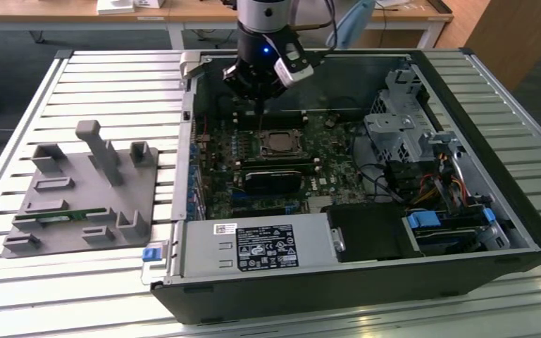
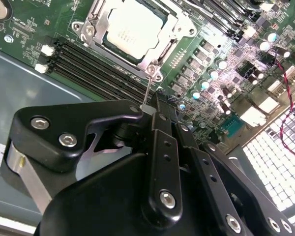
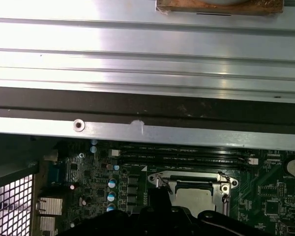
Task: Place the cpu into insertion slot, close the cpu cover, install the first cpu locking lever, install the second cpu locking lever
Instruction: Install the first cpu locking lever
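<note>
Arm: it hung over the open computer case (image 1: 501, 134), with the gripper (image 1: 257, 95) pointing straight down at the motherboard (image 1: 341, 176).
Gripper: clenched, and the black fingers (image 2: 160, 142) were drawn together with no gap in the second wrist view.
Contact: the locking lever (image 2: 147, 91), a thin silver rod, stood nearly upright, and its upper end met the fingertips. Pinched or merely touched, I could not tell.
Lever foot: it rose from just beside the screw at one corner of the insertion slot (image 2: 157, 69).
Cpu: seated! The cpu (image 2: 132, 27) lay flat inside the slot with its pale metal top facing up.
Cpu cover: the cpu cover (image 2: 173, 22) was down, lying flat around the chip's edges, and its big window showed the top.
Neighbours: long dark memory slots (image 2: 98, 66) ran just beside the socket. A cluster of round capacitors (image 2: 206, 73) sat on its other side.
Cable: a red-and-black twisted pair (image 2: 285, 98) crossed the board's edge, well apart from the socket.
Exterior scene: the case lay on its side on a slatted metal table (image 1: 82, 77), with the power supply (image 1: 256, 246) at the near end.
Fixture: a grey moulded tray (image 1: 64, 204) sat on the table to the exterior view's left of the case, well away from the gripper.
</note>
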You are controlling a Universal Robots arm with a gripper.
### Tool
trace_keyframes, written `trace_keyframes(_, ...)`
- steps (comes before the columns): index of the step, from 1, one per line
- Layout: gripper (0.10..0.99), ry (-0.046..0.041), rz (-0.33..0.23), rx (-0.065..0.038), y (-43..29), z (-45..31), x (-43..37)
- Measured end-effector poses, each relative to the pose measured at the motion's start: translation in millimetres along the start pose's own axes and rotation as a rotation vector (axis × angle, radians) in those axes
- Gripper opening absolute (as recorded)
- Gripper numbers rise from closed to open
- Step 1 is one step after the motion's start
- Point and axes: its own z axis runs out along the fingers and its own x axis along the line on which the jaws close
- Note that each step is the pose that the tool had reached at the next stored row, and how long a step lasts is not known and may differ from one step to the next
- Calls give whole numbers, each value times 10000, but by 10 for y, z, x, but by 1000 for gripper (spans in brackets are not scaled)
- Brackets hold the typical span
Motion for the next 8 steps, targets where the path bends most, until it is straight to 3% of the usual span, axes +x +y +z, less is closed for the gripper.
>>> trace_keyframes(8,106,1,-1,1,-3,1,-95)
